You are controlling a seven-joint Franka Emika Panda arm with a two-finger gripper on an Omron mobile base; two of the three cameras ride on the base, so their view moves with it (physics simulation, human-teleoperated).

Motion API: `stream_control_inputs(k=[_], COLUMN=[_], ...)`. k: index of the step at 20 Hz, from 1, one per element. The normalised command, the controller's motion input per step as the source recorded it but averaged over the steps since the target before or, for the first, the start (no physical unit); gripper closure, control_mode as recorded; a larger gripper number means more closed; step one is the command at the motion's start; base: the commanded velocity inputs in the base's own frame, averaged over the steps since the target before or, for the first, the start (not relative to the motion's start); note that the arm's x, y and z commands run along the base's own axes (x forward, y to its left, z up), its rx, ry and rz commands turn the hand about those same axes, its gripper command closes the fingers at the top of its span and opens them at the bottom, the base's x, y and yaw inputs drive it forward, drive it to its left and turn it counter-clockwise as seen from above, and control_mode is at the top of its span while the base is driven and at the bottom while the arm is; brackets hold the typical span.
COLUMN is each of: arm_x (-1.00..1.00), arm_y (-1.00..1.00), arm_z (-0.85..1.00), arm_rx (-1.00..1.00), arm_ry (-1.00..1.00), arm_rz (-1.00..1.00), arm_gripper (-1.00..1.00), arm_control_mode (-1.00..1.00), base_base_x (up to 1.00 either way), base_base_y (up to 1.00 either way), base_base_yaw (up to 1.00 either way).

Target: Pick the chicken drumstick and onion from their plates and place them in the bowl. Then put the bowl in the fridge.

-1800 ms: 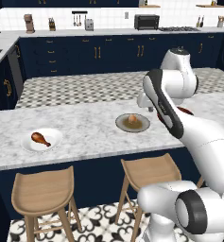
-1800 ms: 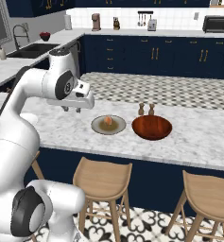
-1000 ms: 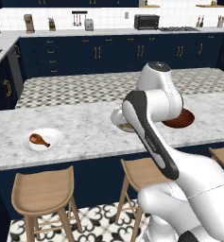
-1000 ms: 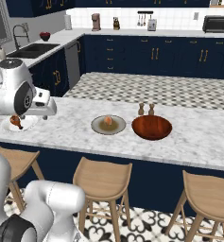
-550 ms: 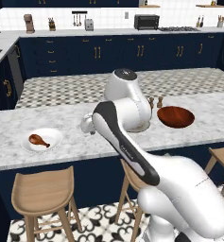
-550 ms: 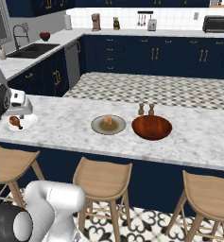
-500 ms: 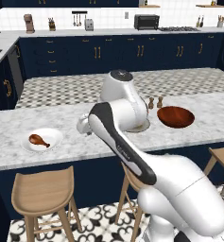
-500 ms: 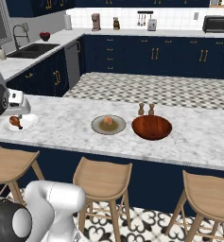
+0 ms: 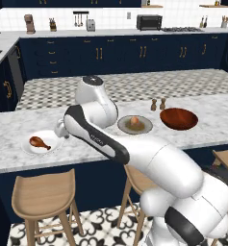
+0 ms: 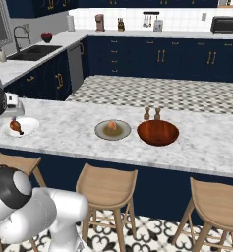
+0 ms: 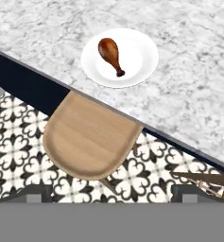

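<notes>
The chicken drumstick (image 11: 110,54) lies on the white plate (image 11: 142,61) near the counter's front edge, seen from above in the hand view. My gripper (image 11: 112,194) hangs open above the stool side of that plate, apart from it, with nothing between its fingers. In the left base view the drumstick (image 9: 39,142) and its plate (image 9: 52,144) sit at the left, with the gripper (image 9: 61,129) just right of them. The onion (image 9: 134,120) rests on the grey-rimmed plate (image 9: 145,127). Right of it stands the reddish-brown bowl (image 9: 179,118), with nothing in it. The fridge is out of view.
Two small shakers (image 9: 158,104) stand behind the bowl. Wooden stools (image 9: 41,192) line the counter's front, one directly under the hand (image 11: 90,142). The arm (image 9: 110,144) stretches across the counter front. A sink (image 10: 32,51) lies at the far left.
The arm has swung left from the onion plate and bowl to above the drumstick's plate. The gripper stayed open. Nothing on the counter moved.
</notes>
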Motion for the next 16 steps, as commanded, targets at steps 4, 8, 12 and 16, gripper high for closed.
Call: stream_control_inputs(k=[4,8,12,16], arm_x=[0.43,0.24,0.29,0.38], arm_y=[0.41,0.09,0.38,0.34], arm_z=[-0.32,-0.41,-0.33,-0.09], arm_rx=[0.01,0.06,-0.04,-0.03], arm_ry=[0.01,-0.03,0.0,0.0], arm_rz=[0.15,0.14,0.01,0.0], arm_gripper=[-1.0,-1.0,-1.0,-1.0], arm_control_mode=[-1.0,-1.0,-1.0,-1.0], base_base_x=[0.0,0.0,0.0,0.0], base_base_y=[0.0,0.0,0.0,0.0], base_base_yaw=[0.0,0.0,0.0,0.0])
